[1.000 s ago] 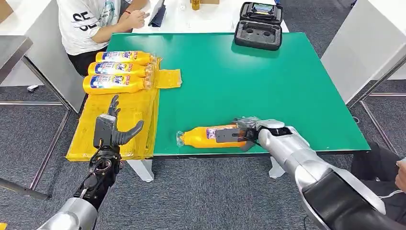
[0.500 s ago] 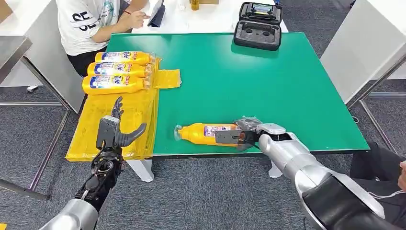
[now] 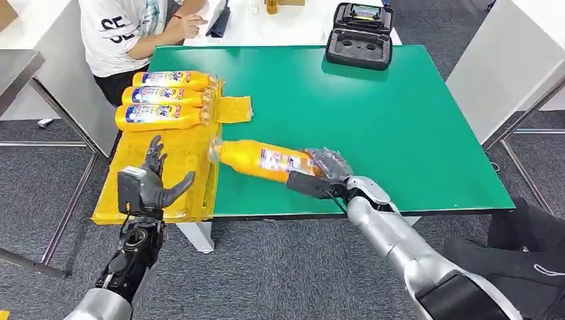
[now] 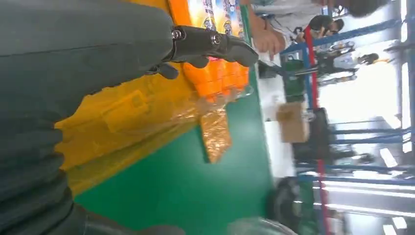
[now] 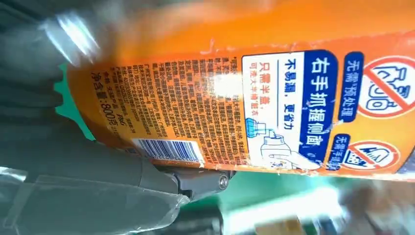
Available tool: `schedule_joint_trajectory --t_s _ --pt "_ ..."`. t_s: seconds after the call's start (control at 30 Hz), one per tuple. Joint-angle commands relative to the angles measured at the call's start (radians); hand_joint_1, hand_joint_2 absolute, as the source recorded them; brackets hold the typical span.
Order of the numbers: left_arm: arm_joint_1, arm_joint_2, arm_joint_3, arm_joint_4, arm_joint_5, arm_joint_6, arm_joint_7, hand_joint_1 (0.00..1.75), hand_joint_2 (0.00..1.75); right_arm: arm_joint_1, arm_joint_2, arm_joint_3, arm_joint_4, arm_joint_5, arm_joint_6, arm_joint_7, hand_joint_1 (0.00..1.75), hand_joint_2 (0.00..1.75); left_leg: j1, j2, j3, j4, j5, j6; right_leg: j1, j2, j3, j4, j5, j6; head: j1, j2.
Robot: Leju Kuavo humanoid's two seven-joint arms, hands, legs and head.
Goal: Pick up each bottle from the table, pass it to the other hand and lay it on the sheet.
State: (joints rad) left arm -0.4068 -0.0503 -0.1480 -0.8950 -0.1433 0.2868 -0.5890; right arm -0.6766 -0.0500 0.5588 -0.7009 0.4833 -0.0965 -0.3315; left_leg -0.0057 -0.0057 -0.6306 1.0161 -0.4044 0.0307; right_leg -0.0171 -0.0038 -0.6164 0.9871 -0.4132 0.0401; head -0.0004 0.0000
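My right hand [image 3: 318,175] grips the base of an orange bottle [image 3: 261,160] and holds it lifted over the green table [image 3: 373,120], cap end pointing toward the yellow sheet [image 3: 174,163]. The right wrist view shows the bottle's label [image 5: 274,112] close up against my thumb [image 5: 88,171]. My left hand [image 3: 148,183] is open, fingers spread, above the sheet's near end, apart from the bottle. Three orange bottles [image 3: 161,97] lie side by side at the sheet's far end, also seen as orange bottles [image 4: 215,29] past my left hand's fingers [image 4: 215,44].
A person in a white shirt [image 3: 126,30] sits at the table's far left corner. A black open case [image 3: 360,37] rests at the far edge. A loose yellow wrapper piece [image 3: 233,109] lies beside the three bottles. White tables flank both sides.
My right hand has lifted the bottle off the table near the front edge and carried it left and up toward the sheet. My left hand shifted slightly higher and stayed open.
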Motion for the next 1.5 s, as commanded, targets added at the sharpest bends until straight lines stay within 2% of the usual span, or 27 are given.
schedule_joint_trajectory --t_s 0.03,0.23,0.37,0.47,0.53,0.63,0.7,0.83,0.87,0.9,1.13,1.4,1.5 --pt "0.011 0.025 0.045 -0.061 0.027 -0.029 0.002 0.00 1.75 0.023 0.019 -0.135 -0.120 -0.003 -0.003 -0.013 1.75 1.75 0.001 0.001 0.003 0.000 -0.002 -0.002 0.001 0.001 0.003 0.000 -0.001 -0.002 -0.001 0.000" --pt "0.012 0.020 0.052 -0.061 0.044 -0.035 0.003 0.00 1.75 0.026 0.024 -0.144 -0.119 -0.005 -0.008 -0.030 1.75 1.75 0.001 0.001 0.002 0.000 -0.001 -0.001 0.001 0.001 0.002 0.000 -0.001 -0.001 0.000 0.000" --pt "0.063 0.041 0.090 -0.126 0.248 -0.251 0.039 0.00 1.75 0.033 0.049 -0.215 -0.137 -0.031 -0.009 -0.099 1.75 1.75 0.001 0.003 0.003 0.000 -0.002 -0.002 0.001 0.003 0.002 0.000 -0.001 -0.002 0.000 0.000" --pt "0.065 0.033 0.064 -0.128 0.295 -0.362 0.049 0.00 1.75 0.082 0.055 -0.248 -0.189 -0.058 0.000 -0.153 1.75 1.75 0.002 0.004 0.005 0.000 -0.003 -0.003 0.002 0.003 0.004 0.000 -0.002 -0.002 0.000 0.000" --pt "0.059 0.019 0.041 -0.125 0.296 -0.381 0.060 0.00 1.75 0.111 0.063 -0.247 -0.203 -0.061 0.006 -0.174 1.75 1.75 0.001 0.000 0.002 -0.001 -0.001 -0.001 0.001 -0.001 0.002 -0.001 -0.001 -0.001 -0.001 0.000" --pt "0.053 -0.002 -0.015 -0.100 0.291 -0.416 0.086 0.00 1.75 0.147 0.101 -0.223 -0.194 -0.066 0.020 -0.217 1.75 1.75 0.002 0.000 0.006 -0.001 -0.002 -0.002 0.002 0.000 0.006 -0.002 -0.002 -0.002 0.000 0.000" --pt "0.050 -0.015 -0.061 -0.074 0.301 -0.435 0.086 0.00 1.75 0.160 0.134 -0.197 -0.151 -0.079 0.036 -0.252 1.73 1.75 0.001 0.000 0.003 -0.001 -0.001 -0.001 0.001 0.000 0.002 -0.001 -0.001 -0.001 0.000 0.000" --pt "0.043 -0.031 -0.120 -0.062 0.303 -0.425 0.081 0.00 1.75 0.160 0.188 -0.152 -0.063 -0.100 0.036 -0.308 1.75 1.75 0.002 0.001 0.008 -0.002 -0.003 -0.003 0.003 0.000 0.008 -0.002 -0.002 -0.003 0.000 0.000" --pt "0.043 -0.032 -0.131 -0.070 0.303 -0.420 0.081 0.00 1.75 0.159 0.205 -0.144 -0.046 -0.111 0.037 -0.322 1.71 1.75 0.001 0.001 0.005 -0.001 -0.002 -0.002 0.002 0.000 0.004 -0.002 -0.002 -0.002 0.000 0.000" --pt "0.046 -0.034 -0.136 -0.077 0.300 -0.408 0.081 0.00 1.75 0.161 0.217 -0.145 -0.041 -0.121 0.038 -0.323 1.75 1.75 0.001 0.001 0.003 -0.001 -0.002 -0.002 0.001 0.001 0.003 -0.001 -0.001 -0.002 0.000 0.000" --pt "0.076 -0.034 -0.143 -0.115 0.285 -0.382 0.072 0.00 1.75 0.132 0.221 -0.139 0.008 -0.141 0.052 -0.336 1.75 1.75 0.001 0.001 0.005 -0.001 -0.002 -0.002 0.001 0.001 0.004 -0.001 -0.002 -0.002 0.000 0.000" --pt "0.116 -0.031 -0.140 -0.161 0.277 -0.393 0.062 0.00 1.75 0.126 0.201 -0.193 -0.023 -0.162 0.063 -0.342 1.71 1.75 0.001 0.001 0.004 0.000 -0.002 -0.002 0.001 0.001 0.003 -0.001 -0.002 -0.002 0.000 0.000" --pt "0.123 -0.033 -0.137 -0.160 0.277 -0.393 0.061 0.00 1.75 0.127 0.197 -0.205 -0.030 -0.167 0.064 -0.344 1.75 1.75 0.001 0.000 0.001 -0.001 -0.001 -0.001 0.001 0.000 0.001 -0.001 -0.001 -0.001 0.000 0.000"
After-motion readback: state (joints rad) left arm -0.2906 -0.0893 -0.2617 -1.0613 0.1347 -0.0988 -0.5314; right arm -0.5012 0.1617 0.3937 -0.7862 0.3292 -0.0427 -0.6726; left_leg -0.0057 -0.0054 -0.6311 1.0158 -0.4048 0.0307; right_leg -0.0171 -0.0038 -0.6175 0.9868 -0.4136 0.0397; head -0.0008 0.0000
